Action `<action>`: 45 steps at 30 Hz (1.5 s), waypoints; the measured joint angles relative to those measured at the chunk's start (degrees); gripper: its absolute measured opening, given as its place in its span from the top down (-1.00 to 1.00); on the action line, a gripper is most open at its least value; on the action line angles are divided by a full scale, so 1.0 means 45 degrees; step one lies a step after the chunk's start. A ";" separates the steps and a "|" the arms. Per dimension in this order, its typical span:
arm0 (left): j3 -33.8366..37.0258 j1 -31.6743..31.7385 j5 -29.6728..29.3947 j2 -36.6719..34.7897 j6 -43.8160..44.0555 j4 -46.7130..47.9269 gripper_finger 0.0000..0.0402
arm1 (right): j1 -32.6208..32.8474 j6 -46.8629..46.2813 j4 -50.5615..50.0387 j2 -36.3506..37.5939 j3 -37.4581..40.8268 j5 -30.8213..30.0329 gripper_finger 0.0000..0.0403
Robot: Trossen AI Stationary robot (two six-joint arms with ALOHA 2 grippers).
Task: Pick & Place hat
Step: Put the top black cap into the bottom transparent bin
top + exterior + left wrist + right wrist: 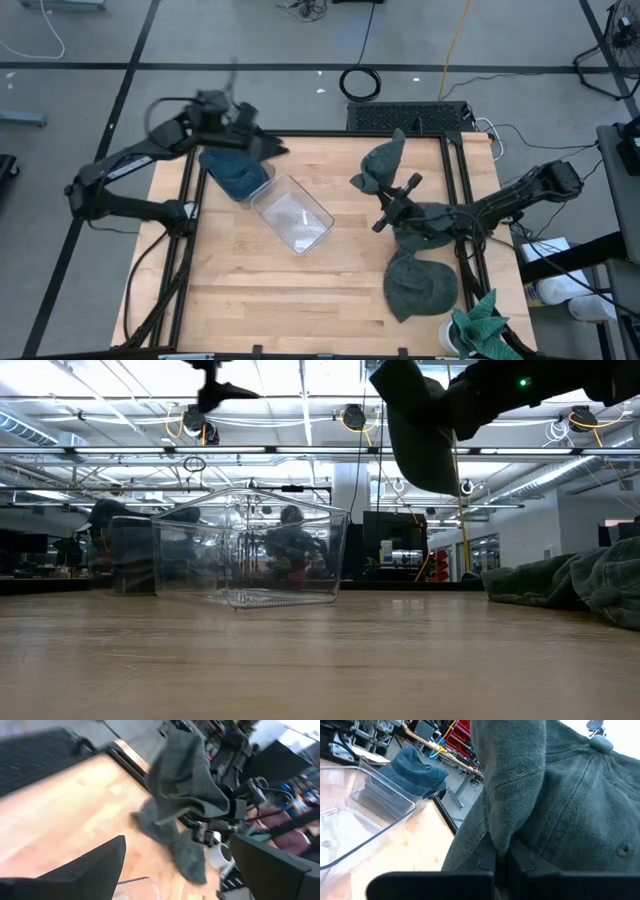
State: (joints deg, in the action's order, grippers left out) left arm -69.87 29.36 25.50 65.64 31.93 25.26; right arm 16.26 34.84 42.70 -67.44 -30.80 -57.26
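No readable writing anywhere. Right gripper (pixel 381 207) raised above the table, jaws clamped on a grey hat (pixel 384 167). Left gripper (pixel 262 146) spread wide, empty, high above the table.

The table (pixel 230 300) is pale wood with a light grain, framed in black rails. On it sits a clear, colourless container (pixel 292 216). At the far left lies a hat (pixel 234 172) in dusty blue — darker than the wood, slightly teal. The other hats are grey-green: one (pixel 385 165) raised at the far right, two lying on the table at the right. A brighter green leafy plant sits at the near right corner, in a white pot (pixel 218 857). Both arms are matt black — the floor around is plain grey with dark lines.
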 joint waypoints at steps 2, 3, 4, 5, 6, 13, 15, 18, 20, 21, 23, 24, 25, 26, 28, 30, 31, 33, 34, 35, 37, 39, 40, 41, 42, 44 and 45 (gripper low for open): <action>0.0000 -0.0626 0.0010 0.0663 0.0025 -0.0878 -0.81 | -0.0016 0.0072 0.0004 -0.0319 -0.0196 0.0002 1.00; 0.0000 -0.0877 0.0000 0.0956 0.0008 -0.1355 -0.80 | -0.0016 0.0083 0.0000 -0.0459 -0.0306 0.0003 1.00; 0.0000 -0.1099 0.0004 0.1235 0.0029 -0.1839 -0.78 | -0.0026 0.0114 0.0000 -0.0610 -0.0422 0.0005 1.00; 0.0000 -0.1318 0.0004 0.1485 0.0069 -0.2419 -0.77 | -0.0026 0.0154 0.0000 -0.0768 -0.0550 0.0010 1.00; 0.0000 -0.1531 0.0007 0.1743 0.0170 -0.3086 -0.76 | -0.0026 0.0187 -0.0003 -0.0897 -0.0650 0.0010 1.00; 0.0000 -0.2413 -0.0002 0.3111 0.1192 -0.5722 -0.76 | -0.0026 0.0447 -0.0004 -0.1809 -0.1283 0.0073 1.00; 0.0000 -0.2532 -0.0001 0.3427 0.1527 -0.5855 -0.75 | -0.0030 0.0527 -0.0007 -0.2045 -0.1404 0.0066 1.00; 0.0000 -0.2651 0.0001 0.3934 0.1856 -0.6322 -0.75 | -0.0030 0.0648 -0.0013 -0.2237 -0.1548 0.0068 1.00; 0.0000 -0.2646 -0.0001 0.4215 0.2183 -0.6697 -0.76 | -0.0030 0.0639 0.0004 -0.2343 -0.1699 0.0106 1.00; -0.0011 -0.2638 0.0007 0.4345 0.2356 -0.6899 -0.76 | -0.0030 0.0636 -0.0010 -0.2382 -0.1742 0.0091 1.00; -0.0262 -0.2562 0.0301 0.4601 0.2474 -0.6961 -0.75 | -0.0030 0.0564 0.0004 -0.2560 -0.1917 0.0155 1.00; -0.0367 -0.2504 0.0572 0.4687 0.2551 -0.6871 -0.74 | -0.0030 0.0555 -0.0002 -0.2635 -0.1974 0.0312 1.00; -0.0505 -0.2499 0.0813 0.4811 0.2636 -0.6873 -0.74 | -0.0030 0.0546 -0.0015 -0.2702 -0.2021 0.0508 1.00; -0.0686 -0.2501 0.0992 0.4911 0.2684 -0.6933 -0.73 | -0.0040 0.0539 -0.0019 -0.2744 -0.2076 0.0788 1.00; -0.0918 -0.2526 0.1317 0.4999 0.2630 -0.6565 -0.72 | -0.0040 0.0521 -0.0012 -0.2906 -0.2248 0.1109 1.00; -0.1123 -0.2580 0.1339 0.5085 0.2391 -0.6257 -0.70 | -0.0086 0.0565 0.0004 -0.3135 -0.2436 0.1009 1.00; -0.1127 -0.2627 0.1342 0.5087 0.2232 -0.6070 -0.70 | -0.0098 0.0625 -0.0018 -0.3196 -0.2471 0.0875 1.00; -0.1127 -0.2666 0.1301 0.5087 0.1963 -0.5830 -0.71 | -0.0108 0.0658 -0.0026 -0.3325 -0.2584 0.0748 1.00; -0.1127 -0.2661 0.1259 0.5087 0.1902 -0.5693 -0.72 | -0.0108 0.0653 0.0012 -0.3449 -0.2684 0.0793 1.00; -0.1127 -0.2657 0.1214 0.5087 0.1889 -0.5578 -0.72 | -0.0108 0.0653 0.0025 -0.3550 -0.2758 0.0871 1.00; -0.1127 -0.2651 0.1149 0.5087 0.1876 -0.5440 -0.72 | -0.0108 0.0716 -0.0058 -0.3762 -0.2930 0.1089 1.00; -0.1127 -0.2651 0.1131 0.5087 0.1870 -0.5276 -0.72 | -0.0121 0.0710 -0.0007 -0.4016 -0.3217 0.1248 1.00; -0.1127 -0.2653 0.1132 0.5087 0.1851 -0.5259 -0.72 | -0.0123 0.0734 -0.0005 -0.4112 -0.3334 0.1295 1.00; -0.1127 -0.2667 0.1139 0.5087 0.1835 -0.5238 -0.72 | -0.0125 0.0757 -0.0022 -0.4189 -0.3434 0.1241 1.00; -0.1127 -0.2675 0.1161 0.5087 0.1835 -0.5228 -0.72 | -0.0124 0.0762 -0.0029 -0.4254 -0.3495 0.1129 1.00; -0.1127 -0.2695 0.1268 0.5087 0.1746 -0.5233 -0.73 | -0.0184 0.0765 -0.0032 -0.4342 -0.3532 0.1103 1.00; -0.1127 -0.2699 0.1323 0.5087 0.1592 -0.5233 -0.73 | -0.0195 0.0760 -0.0067 -0.4356 -0.3532 0.1103 1.00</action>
State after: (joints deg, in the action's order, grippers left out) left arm -74.94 17.22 31.45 88.53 39.09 1.72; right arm 15.38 38.26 42.40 -87.04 -46.70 -52.29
